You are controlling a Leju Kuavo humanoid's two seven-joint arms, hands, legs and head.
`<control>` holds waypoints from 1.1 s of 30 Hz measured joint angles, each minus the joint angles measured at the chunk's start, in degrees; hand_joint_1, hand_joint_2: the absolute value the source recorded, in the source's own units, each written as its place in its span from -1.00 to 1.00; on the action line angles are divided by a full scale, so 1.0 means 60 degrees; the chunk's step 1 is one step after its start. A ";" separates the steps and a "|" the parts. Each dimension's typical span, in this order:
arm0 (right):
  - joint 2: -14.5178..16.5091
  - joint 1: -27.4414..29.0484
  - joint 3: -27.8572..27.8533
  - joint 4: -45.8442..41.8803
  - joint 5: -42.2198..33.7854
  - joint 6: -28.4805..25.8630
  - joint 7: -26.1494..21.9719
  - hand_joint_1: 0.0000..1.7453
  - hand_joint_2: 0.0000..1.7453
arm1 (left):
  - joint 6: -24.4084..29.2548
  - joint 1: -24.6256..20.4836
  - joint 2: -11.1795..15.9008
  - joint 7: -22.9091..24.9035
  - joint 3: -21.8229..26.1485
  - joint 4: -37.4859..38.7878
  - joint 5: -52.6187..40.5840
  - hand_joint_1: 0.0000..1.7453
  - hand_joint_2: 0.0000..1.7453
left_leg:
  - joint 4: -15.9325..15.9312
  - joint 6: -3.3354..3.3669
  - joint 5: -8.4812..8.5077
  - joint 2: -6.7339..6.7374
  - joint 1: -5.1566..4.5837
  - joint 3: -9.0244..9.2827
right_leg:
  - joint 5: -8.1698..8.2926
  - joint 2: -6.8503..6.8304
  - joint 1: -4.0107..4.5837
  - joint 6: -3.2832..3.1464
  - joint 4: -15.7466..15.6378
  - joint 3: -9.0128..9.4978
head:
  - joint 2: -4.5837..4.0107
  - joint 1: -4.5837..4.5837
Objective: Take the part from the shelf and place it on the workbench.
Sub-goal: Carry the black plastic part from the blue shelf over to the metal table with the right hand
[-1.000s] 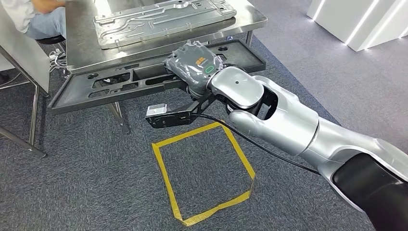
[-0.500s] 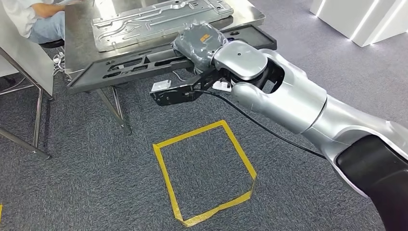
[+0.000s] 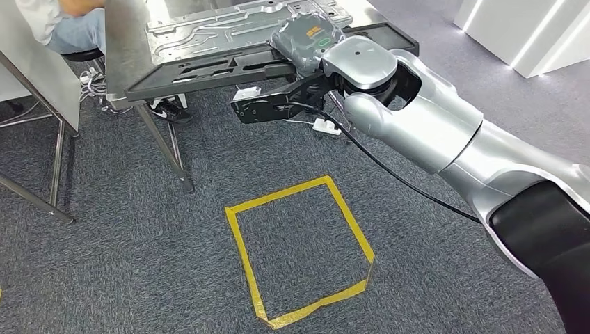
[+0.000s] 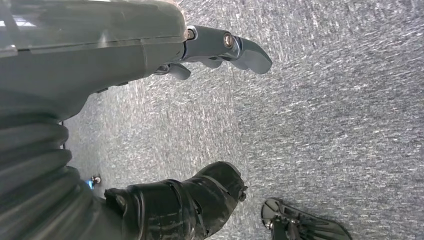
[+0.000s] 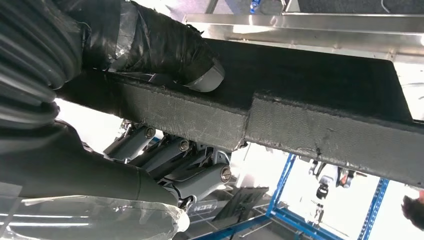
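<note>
A long black flat part with cut-outs is held level in the air by my right hand, just at the near edge of the steel workbench. In the right wrist view the thumb presses one face of the black part and the fingers clamp the other face. My left hand hangs over grey carpet, fingers apart, with nothing in it.
A silver stamped metal panel lies on the workbench. A person sits at the far left beside it. Bench legs stand on the carpet, and a yellow tape square marks the floor. A white wall block is at far right.
The right arm has carried the black part up and away from me, toward the workbench's near edge. The view has barely shifted.
</note>
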 joint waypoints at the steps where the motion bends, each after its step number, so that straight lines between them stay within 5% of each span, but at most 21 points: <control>1: 0.0000 -0.0006 0.0017 0.0034 0.0000 -0.0005 0.0004 1.00 1.00 | 0.0000 0.0005 -0.0002 0.0000 0.0000 0.0000 -0.0001 -1.00 1.00 | 0.0087 -0.0041 -0.0065 -0.0022 0.0010 -0.0011 | 0.0273 0.0000 -0.0011 -0.0010 -0.0628 0.0291 | 0.0000 0.0000; 4: 0.0013 -0.0038 0.0024 0.0098 -0.0010 -0.0037 0.0011 1.00 1.00 | 0.0011 0.0000 0.0000 -0.0006 0.0000 0.0000 -0.0017 -1.00 1.00 | 0.0360 -0.0194 -0.0232 -0.0082 -0.0022 -0.0129 | 0.0512 0.0029 0.0019 -0.0084 -0.1674 0.0816 | 0.0001 -0.0015; 8: 0.0019 -0.0069 0.0060 0.0199 -0.0025 -0.0057 0.0026 1.00 1.00 | 0.0007 0.0005 -0.0007 -0.0015 0.0000 0.0000 -0.0052 -1.00 1.00 | 0.0472 -0.0362 -0.0348 -0.0066 0.0014 -0.0194 | 0.0523 0.0046 0.0011 -0.0274 -0.1728 0.0850 | 0.0002 -0.0031; 10: 0.0028 -0.0094 0.0073 0.0238 -0.0025 -0.0080 0.0040 1.00 1.00 | 0.0002 0.0004 -0.0004 -0.0014 0.0000 0.0000 -0.0066 -1.00 1.00 | 0.1072 -0.0460 -0.0698 -0.0018 0.0035 -0.0472 | 0.0539 0.0044 -0.0039 -0.0337 -0.1789 0.0900 | 0.0001 -0.0078; 12: 0.0033 -0.0090 0.0084 0.0271 -0.0025 -0.0107 0.0037 1.00 1.00 | -0.0005 -0.0001 0.0002 -0.0006 0.0000 0.0000 -0.0074 -1.00 1.00 | 0.2244 -0.0540 -0.1180 0.0004 0.0060 -0.1085 | 0.0530 0.0046 -0.0045 -0.0374 -0.1808 0.0921 | 0.0000 -0.0102; 14: 0.0044 -0.0067 0.0120 0.0322 -0.0020 -0.0138 0.0025 1.00 1.00 | -0.0028 0.0006 0.0000 0.0010 0.0000 0.0000 -0.0082 -1.00 1.00 | 0.2923 -0.0561 -0.1259 0.0006 0.0072 -0.1532 | 0.0512 0.0048 -0.0031 -0.0390 -0.1807 0.0930 | 0.0000 -0.0102; 15: 0.0064 -0.0060 0.0145 0.0359 -0.0010 -0.0164 0.0019 1.00 1.00 | -0.0047 0.0009 0.0002 0.0018 0.0000 0.0000 -0.0086 -1.00 1.00 | 0.2727 -0.0541 -0.1033 0.0007 0.0071 -0.1495 | 0.0503 0.0050 -0.0021 -0.0390 -0.1807 0.0939 | 0.0000 -0.0102; 18: 0.0185 -0.0060 0.0182 0.0498 0.0046 -0.0322 0.0016 1.00 1.00 | -0.0109 0.0000 0.0049 0.0032 0.0000 -0.0004 -0.0088 -1.00 1.00 | 0.0870 -0.0376 -0.0068 0.0010 0.0009 -0.0681 | 0.0475 0.0060 0.0005 -0.0356 -0.1824 0.0990 | 0.0000 -0.0098; 20: 0.0273 -0.0054 0.0184 0.0597 0.0083 -0.0443 0.0014 1.00 1.00 | -0.0144 -0.0015 0.0089 0.0039 0.0000 -0.0007 -0.0090 -1.00 1.00 | 0.0219 -0.0269 0.0083 0.0007 -0.0074 -0.0360 | 0.0480 0.0062 0.0006 -0.0280 -0.1861 0.0996 | 0.0001 -0.0093; 24: 0.0413 -0.0040 0.0185 0.0785 0.0145 -0.0519 -0.0028 1.00 1.00 | -0.0170 -0.0005 0.0155 0.0045 -0.0003 -0.0011 -0.0099 -1.00 1.00 | -0.0045 -0.0100 0.0157 0.0015 -0.0061 -0.0173 | 0.0378 0.0045 0.0012 -0.0079 -0.1811 0.1003 | 0.0002 -0.0069; 28: 0.0593 -0.0049 0.0192 0.1102 0.0302 -0.0762 -0.0193 1.00 1.00 | -0.0189 -0.0029 0.0155 0.0039 -0.0006 -0.0011 -0.0174 -1.00 1.00 | -0.0143 0.0027 0.0181 0.0024 -0.0035 -0.0079 | -0.0568 0.0046 0.0025 -0.0037 0.0240 0.0014 | 0.0001 0.0016; 29: 0.0642 -0.0024 0.0202 0.1184 0.0330 -0.0804 -0.0248 1.00 1.00 | -0.0195 -0.0029 0.0154 0.0034 -0.0008 -0.0011 -0.0188 -1.00 1.00 | -0.0118 0.0036 0.0162 0.0022 -0.0040 -0.0081 | -0.0616 0.0044 0.0021 -0.0027 0.0574 -0.0171 | 0.0000 0.0015; 31: 0.0720 0.0002 0.0231 0.1312 0.0378 -0.0831 -0.0329 1.00 1.00 | -0.0206 -0.0023 0.0152 0.0015 -0.0011 -0.0011 -0.0197 -1.00 1.00 | -0.0028 0.0023 0.0103 -0.0001 -0.0039 -0.0084 | -0.0217 0.0040 0.0011 -0.0036 0.0168 -0.0006 | 0.0000 0.0025; 33: 0.0788 -0.0023 0.0250 0.1413 0.0422 -0.0836 -0.0358 1.00 1.00 | -0.0209 -0.0011 0.0149 -0.0006 -0.0011 -0.0011 -0.0197 -1.00 1.00 | 0.0133 -0.0054 -0.0001 -0.0039 -0.0053 -0.0125 | 0.0317 0.0035 0.0014 -0.0080 -0.1062 0.0604 | 0.0000 0.0031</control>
